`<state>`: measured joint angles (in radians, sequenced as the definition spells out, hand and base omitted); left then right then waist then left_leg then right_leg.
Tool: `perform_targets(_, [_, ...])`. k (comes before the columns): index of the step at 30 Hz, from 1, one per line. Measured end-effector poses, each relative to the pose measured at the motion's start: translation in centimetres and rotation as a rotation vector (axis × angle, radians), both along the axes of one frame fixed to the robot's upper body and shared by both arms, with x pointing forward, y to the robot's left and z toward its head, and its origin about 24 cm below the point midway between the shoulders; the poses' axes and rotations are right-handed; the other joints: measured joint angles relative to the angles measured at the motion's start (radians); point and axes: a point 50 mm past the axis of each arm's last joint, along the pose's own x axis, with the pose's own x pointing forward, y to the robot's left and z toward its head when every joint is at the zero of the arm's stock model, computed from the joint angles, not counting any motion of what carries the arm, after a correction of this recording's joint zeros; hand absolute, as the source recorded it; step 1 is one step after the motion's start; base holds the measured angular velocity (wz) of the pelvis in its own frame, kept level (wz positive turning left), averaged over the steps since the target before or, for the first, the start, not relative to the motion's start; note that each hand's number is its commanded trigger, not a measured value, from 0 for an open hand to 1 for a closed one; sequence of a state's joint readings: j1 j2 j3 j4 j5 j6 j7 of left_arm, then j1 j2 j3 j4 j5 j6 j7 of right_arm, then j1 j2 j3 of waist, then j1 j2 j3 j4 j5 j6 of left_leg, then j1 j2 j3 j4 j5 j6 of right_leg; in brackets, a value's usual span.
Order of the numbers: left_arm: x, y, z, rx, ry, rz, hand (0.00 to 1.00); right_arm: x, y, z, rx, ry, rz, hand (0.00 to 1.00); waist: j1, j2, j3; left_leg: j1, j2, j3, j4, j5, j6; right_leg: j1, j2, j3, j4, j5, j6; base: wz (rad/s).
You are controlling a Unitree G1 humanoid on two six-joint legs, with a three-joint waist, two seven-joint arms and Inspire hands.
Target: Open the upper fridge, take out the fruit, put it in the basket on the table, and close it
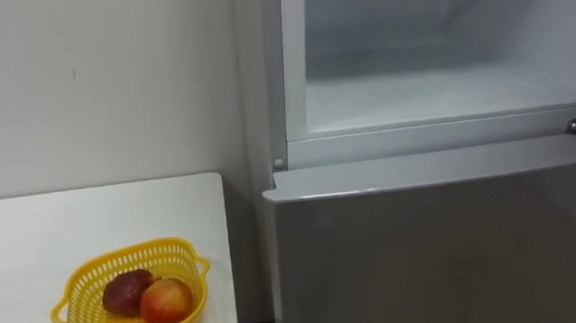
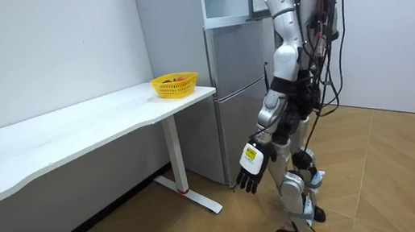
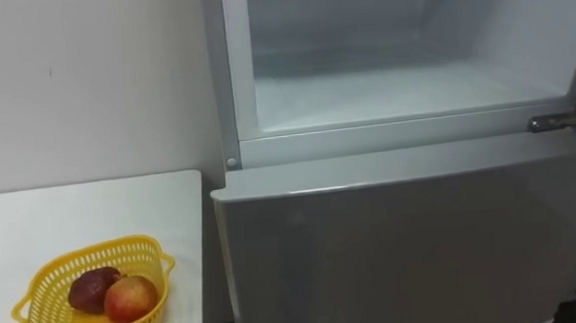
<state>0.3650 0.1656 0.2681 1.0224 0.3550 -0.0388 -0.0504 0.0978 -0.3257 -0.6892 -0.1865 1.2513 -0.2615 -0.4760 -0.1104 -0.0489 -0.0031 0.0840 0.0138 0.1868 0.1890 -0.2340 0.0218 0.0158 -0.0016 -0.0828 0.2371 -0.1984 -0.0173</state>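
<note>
Hanging by the thigh, left hand has fingers relaxed, slightly spread, holding nothing. Yellow basket sits on the white tabletop; inside, a red apple touches a dark red fruit. Beyond, lower fridge door is shut; upper compartment stands open.

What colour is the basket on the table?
The basket is yellow, clearest in the left eye view.

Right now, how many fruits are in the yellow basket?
2. A dark red fruit lies left in the yellow basket, a red-yellow apple touching its right side. More might hide underneath.
</note>
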Motion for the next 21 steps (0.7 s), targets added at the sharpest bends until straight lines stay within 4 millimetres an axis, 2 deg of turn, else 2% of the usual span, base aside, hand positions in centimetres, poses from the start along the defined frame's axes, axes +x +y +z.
perform_targets(9, [-0.9,-0.2,-0.2,-0.010,0.036,0.013,0.00,0.2,0.3,0.2,-0.094,0.071,-0.025,0.00,0.003,-0.003,0.0023,-0.003,0.000,-0.001,0.005,0.000,0.000,0.001,0.000,0.000,0.000,0.000,0.000,0.00])
perform_targets(13, [-0.4,-0.6,-0.4,-0.025,0.037,-0.012,0.00,0.9,1.1,0.1,-0.160,0.127,-0.007,0.00,0.006,-0.010,0.0053,0.000,0.000,-0.001,0.008,0.000,0.000,-0.003,0.000,-0.001,-0.003,0.000,0.000,0.00])
perform_targets(17, [0.0,-0.8,-0.5,-0.032,0.033,-0.026,0.00,1.4,1.8,0.3,-0.248,0.168,0.009,0.00,0.010,-0.014,0.0048,0.006,0.001,0.000,0.008,0.000,0.000,0.004,0.001,-0.002,-0.012,0.001,-0.002,0.00])
perform_targets(21, [0.0,-0.9,-0.5,-0.033,0.038,-0.052,0.00,2.4,3.2,0.9,-0.377,0.216,0.029,0.00,0.017,-0.017,0.0054,0.006,0.003,-0.002,0.007,0.001,-0.001,0.007,0.003,-0.005,-0.015,0.003,-0.004,0.01])
